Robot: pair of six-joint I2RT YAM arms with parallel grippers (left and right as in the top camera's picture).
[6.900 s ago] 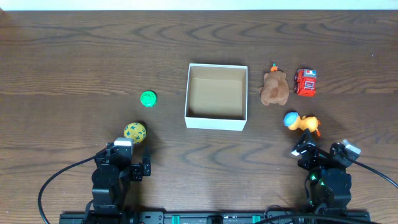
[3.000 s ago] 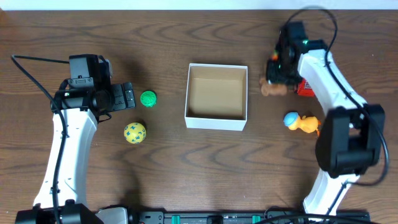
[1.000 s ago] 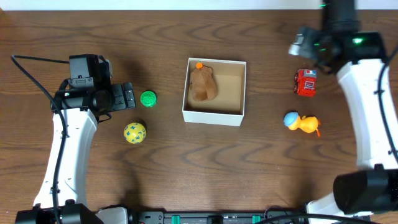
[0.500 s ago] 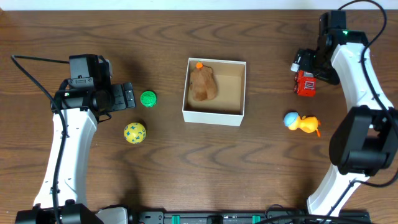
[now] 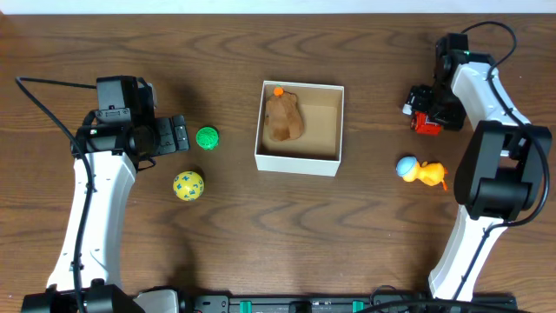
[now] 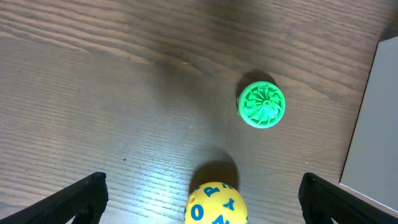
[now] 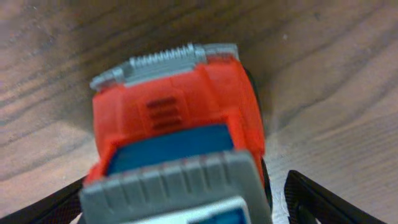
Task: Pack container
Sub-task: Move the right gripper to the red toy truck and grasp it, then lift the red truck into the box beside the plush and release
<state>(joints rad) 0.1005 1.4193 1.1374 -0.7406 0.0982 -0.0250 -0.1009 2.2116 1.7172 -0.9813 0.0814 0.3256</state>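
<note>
Dark wood tabletop all round, and the container sits right in the middle of the overhead view, white walls, tan floor, a brown plush toy lying in its left half. Over to the upper right, well apart from the container, the right gripper is down at the red toy truck. Wrist view shows its jaws spread wide, one black finger at each lower corner, truck between them. Whether they touch it, I cannot tell. On the left side, the left gripper hangs with jaws wide apart too, holding nothing, a green round toy and a yellow ball just ahead of it. An orange and blue duck lies below the truck.
</note>
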